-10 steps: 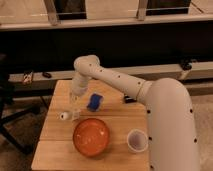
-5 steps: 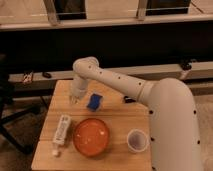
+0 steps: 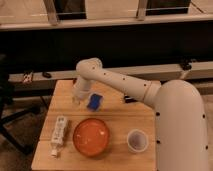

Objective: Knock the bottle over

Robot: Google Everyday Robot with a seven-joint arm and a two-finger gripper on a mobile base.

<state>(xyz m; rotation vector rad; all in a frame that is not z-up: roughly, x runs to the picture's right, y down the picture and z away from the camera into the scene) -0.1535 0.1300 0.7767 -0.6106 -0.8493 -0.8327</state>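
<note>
The bottle (image 3: 59, 135), slim, pale plastic with a label, lies flat along the left side of the wooden table (image 3: 122, 117), where we saw it half a second ago, after it stood upright a second back. Our gripper (image 3: 77, 98) has drawn back to hang over the table's rear left, above and behind the bottle, its grip impossible to tell. Just beside the bottle sits a round orange bowl (image 3: 92, 137), with a blue object (image 3: 93, 102) and a white cup (image 3: 136, 140) nearby.

The bottle (image 3: 59, 135), slim, whitish and translucent with a pale label, lies flat on its side, cap end toward seven o'clock, base toward one o'clock. The gripper (image 3: 76, 99) hangs apart at its one o'clock.
</note>
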